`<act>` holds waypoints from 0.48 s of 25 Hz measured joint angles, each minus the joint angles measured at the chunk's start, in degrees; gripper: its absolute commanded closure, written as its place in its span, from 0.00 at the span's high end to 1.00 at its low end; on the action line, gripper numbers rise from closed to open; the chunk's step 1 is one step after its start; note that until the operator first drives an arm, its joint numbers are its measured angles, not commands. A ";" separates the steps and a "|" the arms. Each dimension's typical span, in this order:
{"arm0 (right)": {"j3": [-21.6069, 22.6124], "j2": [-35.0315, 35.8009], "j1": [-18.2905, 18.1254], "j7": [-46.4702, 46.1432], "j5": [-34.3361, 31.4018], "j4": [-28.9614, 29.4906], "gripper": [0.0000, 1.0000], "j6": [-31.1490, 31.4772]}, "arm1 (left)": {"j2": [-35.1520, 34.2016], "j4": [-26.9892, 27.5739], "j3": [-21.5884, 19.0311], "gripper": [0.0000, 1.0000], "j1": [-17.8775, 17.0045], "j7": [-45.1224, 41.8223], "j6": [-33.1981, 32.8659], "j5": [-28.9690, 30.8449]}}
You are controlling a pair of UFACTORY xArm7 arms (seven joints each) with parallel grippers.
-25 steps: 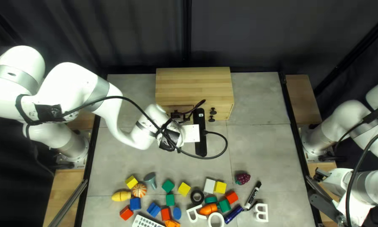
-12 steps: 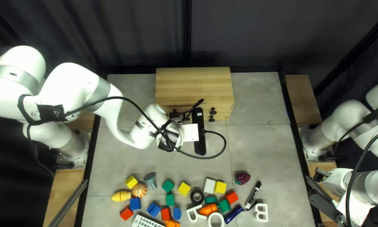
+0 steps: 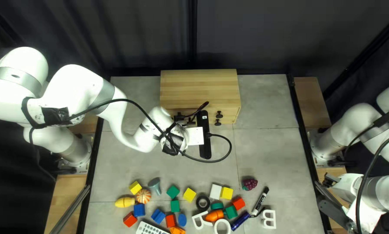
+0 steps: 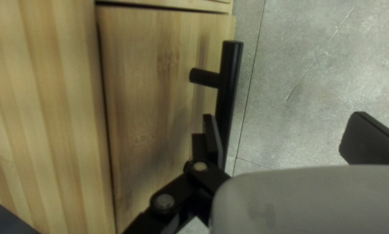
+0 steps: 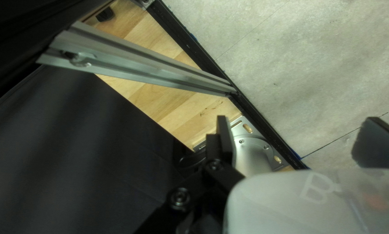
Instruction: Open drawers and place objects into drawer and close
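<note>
Counter (image 3: 268, 151) in mottled grey, crossed by thin straight seams, has black rails (image 3: 305, 143) at its sides and pale wood strips (image 3: 306, 99) beyond them. A dark, softly folded curtain (image 3: 242, 34) hangs behind the far edge.

Against that edge sits the pale striped wooden cabinet (image 3: 198, 84), with two small black knobs at the right of its front. In the left wrist view, a broad wooden front (image 4: 159, 65) bears a black bar handle (image 4: 231, 65). The left claw (image 3: 181, 118) is spread: one finger lies right beside the handle, the other well apart over the counter. The right claw (image 3: 330, 180) is beyond the counter's right side, its fingers also apart with nothing gripped.

Near the counter's near edge lie the loose objects: coloured blocks (image 3: 189, 194), a small pumpkin (image 3: 143, 196), a grey funnel-like piece (image 3: 155, 185), a black ring (image 3: 202, 202), an orange carrot shape (image 3: 214, 216) and a bunch of grapes (image 3: 249, 184).

As for writing, the black-and-white marker (image 3: 260, 201) carries dark print along its barrel, white letter-shaped pieces (image 3: 269, 219) lie about, and a small pale label (image 3: 205, 118) shows on the black bar at the left arm's wrist.
</note>
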 measured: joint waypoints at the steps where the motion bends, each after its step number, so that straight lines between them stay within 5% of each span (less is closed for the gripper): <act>1: 0.00 0.00 0.00 0.00 0.00 0.00 1.00 0.00 | 0.03 -0.06 0.05 1.00 0.04 -0.07 -0.12 0.09; 12: 0.00 0.00 0.00 0.00 0.00 0.00 1.00 0.00 | 0.38 -0.35 0.58 1.00 0.37 -0.70 -1.02 1.15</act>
